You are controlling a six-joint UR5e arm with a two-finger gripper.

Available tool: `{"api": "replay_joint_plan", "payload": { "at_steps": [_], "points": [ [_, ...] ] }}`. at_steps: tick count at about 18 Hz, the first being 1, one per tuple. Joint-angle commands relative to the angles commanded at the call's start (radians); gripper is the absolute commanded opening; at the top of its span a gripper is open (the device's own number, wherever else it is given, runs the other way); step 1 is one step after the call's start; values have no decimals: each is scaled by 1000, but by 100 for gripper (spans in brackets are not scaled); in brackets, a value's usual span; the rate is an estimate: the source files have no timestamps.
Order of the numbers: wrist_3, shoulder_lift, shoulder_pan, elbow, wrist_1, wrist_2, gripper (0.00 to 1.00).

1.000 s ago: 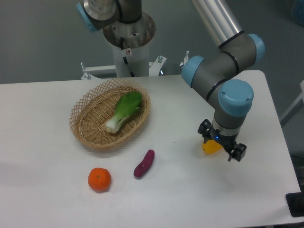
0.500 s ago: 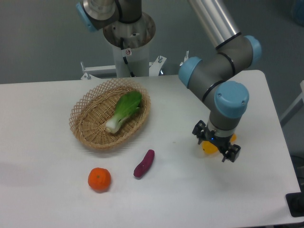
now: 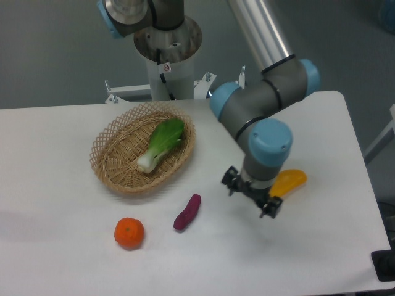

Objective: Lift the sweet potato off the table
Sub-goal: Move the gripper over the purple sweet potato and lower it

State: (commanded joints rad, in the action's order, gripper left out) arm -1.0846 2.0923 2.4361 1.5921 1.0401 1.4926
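Observation:
The sweet potato is a small dark purple tuber lying on the white table, just below the basket and right of the orange. My gripper hangs above the table to the right of the sweet potato, about a hand's width away. Its two fingers stand apart and hold nothing. The yellow-orange fruit lies on the table just right of the gripper.
A wicker basket with a green leafy vegetable stands at the back left of the sweet potato. A round orange lies to its left. The robot base stands behind the table.
My gripper has moved left, away from the yellow-orange fruit and toward the sweet potato. The fruit now shows almost in full. Nothing else has moved.

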Motion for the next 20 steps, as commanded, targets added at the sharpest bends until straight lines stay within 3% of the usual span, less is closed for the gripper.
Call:
{"api": "replay_joint_plan", "payload": {
  "at_steps": [5,8,11,16,20],
  "points": [
    [67,-18,-55,91,-38,3,100],
    [112,-14,-72,114,-84,3,100],
    [112,-12,-74,120,-86,3,100],
    [124,0,-75,120,-94,3,74],
    [161,9,-80,108,-94,3,47]
  ]
}}
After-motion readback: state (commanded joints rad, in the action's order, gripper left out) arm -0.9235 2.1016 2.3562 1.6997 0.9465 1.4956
